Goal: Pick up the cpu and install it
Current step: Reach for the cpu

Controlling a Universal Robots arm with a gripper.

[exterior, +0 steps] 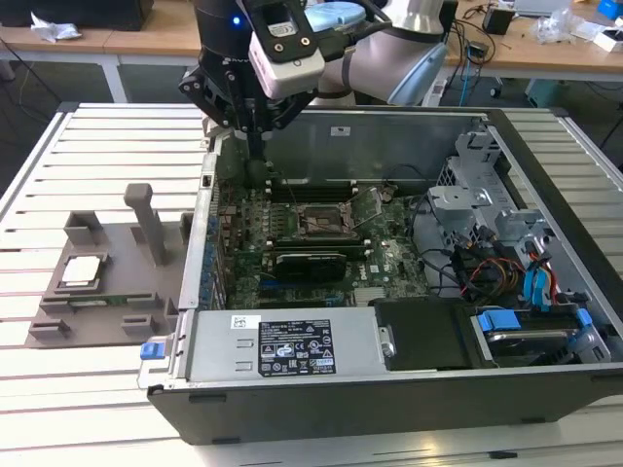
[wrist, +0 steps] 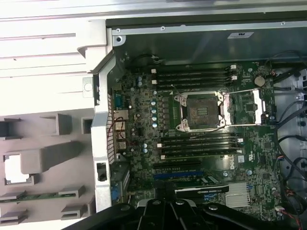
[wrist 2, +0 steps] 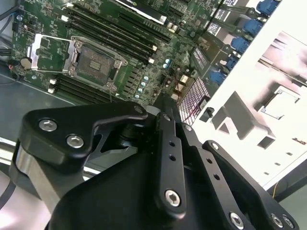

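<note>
The cpu [exterior: 80,270], a flat silvery square, lies in a recess of the grey fixture [exterior: 58,321] on the slatted table, at the exterior view's left outside the computer case. It appears washed-out white in both wrist views [wrist: 17,168] [wrist 2: 280,103]. The motherboard's cpu socket [exterior: 321,224] [wrist: 201,111] [wrist 2: 93,62] stands bare, with its metal lid [exterior: 365,204] swung up. My gripper [exterior: 256,146] [wrist 2: 165,103] hangs above the case's far corner on the exterior view's left, between socket and fixture. Its black fingers [wrist: 165,194] are shut together with nothing held.
The open computer case [exterior: 389,389] lies on its side with a power supply [exterior: 282,345] along its front, drive bays and cables [exterior: 506,263] at the exterior view's right. The case's metal wall [wrist: 103,143] separates the fixture from the board. A grey post [exterior: 148,219] rises from the fixture.
</note>
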